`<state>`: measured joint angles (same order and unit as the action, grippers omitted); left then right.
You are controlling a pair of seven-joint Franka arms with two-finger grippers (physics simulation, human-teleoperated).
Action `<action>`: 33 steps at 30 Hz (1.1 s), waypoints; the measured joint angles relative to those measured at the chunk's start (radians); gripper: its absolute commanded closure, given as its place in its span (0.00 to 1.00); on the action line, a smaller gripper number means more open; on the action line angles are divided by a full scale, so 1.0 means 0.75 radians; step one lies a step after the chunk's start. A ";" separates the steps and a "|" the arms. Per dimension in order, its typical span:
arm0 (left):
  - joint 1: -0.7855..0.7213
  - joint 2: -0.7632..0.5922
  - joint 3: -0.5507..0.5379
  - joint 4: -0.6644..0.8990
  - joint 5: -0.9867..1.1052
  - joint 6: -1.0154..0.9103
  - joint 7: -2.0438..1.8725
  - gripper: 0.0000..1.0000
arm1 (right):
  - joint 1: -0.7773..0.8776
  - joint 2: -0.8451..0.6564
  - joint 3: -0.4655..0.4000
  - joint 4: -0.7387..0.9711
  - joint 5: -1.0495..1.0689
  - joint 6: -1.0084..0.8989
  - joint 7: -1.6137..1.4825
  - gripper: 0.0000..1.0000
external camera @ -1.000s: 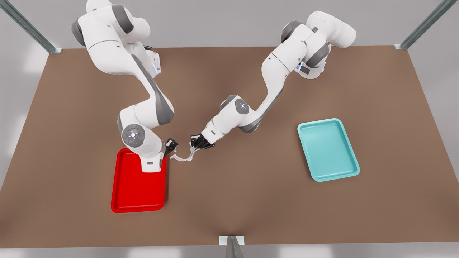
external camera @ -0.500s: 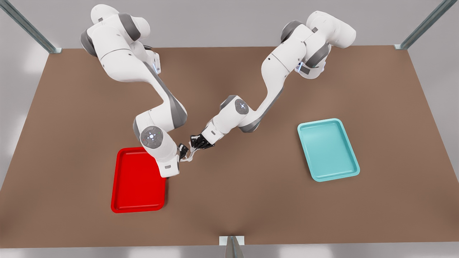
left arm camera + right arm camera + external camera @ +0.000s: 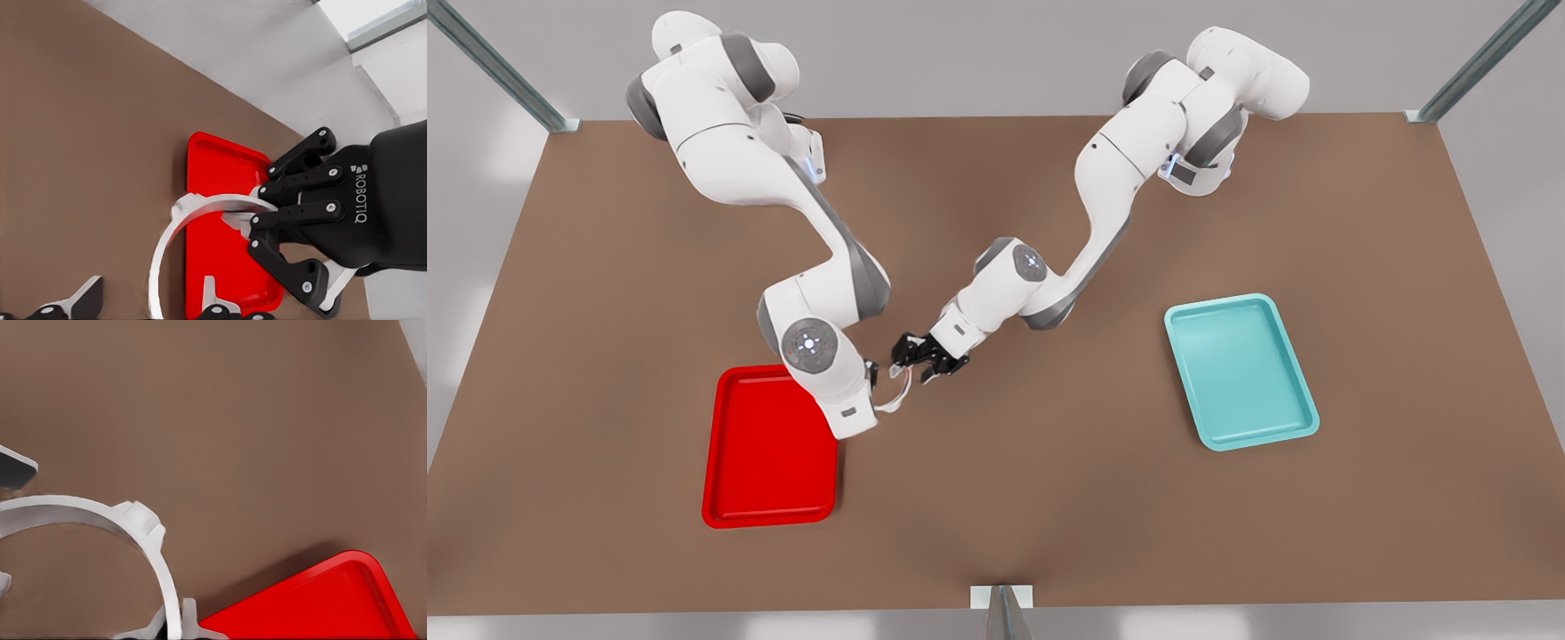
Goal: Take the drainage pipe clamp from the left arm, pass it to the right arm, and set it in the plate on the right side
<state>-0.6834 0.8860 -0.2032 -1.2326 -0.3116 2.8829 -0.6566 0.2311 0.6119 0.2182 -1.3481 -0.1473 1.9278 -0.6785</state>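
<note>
Right gripper hidden behind its wrist; clamp cut off.

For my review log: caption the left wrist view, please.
Right pincer grips thin white half-ring clamp in front of glossy red rectangular tray.

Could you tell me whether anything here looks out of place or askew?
Nothing stands out. The drainage pipe clamp hangs above the table, gripped at one end by the right hand, beside the open left hand. The red plate and teal tray lie flat, undamaged.
</note>
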 measured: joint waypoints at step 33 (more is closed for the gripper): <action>0.897 -0.968 0.210 -0.203 0.470 -1.822 0.596 0.00 | -0.434 -0.087 0.059 0.162 0.003 -0.045 -0.085 0.00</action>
<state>-0.0107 0.1597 -0.0459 -1.3852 0.0405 1.5167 -0.2096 -0.0948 0.5466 0.2622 -1.2267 -0.1451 1.8939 -0.7424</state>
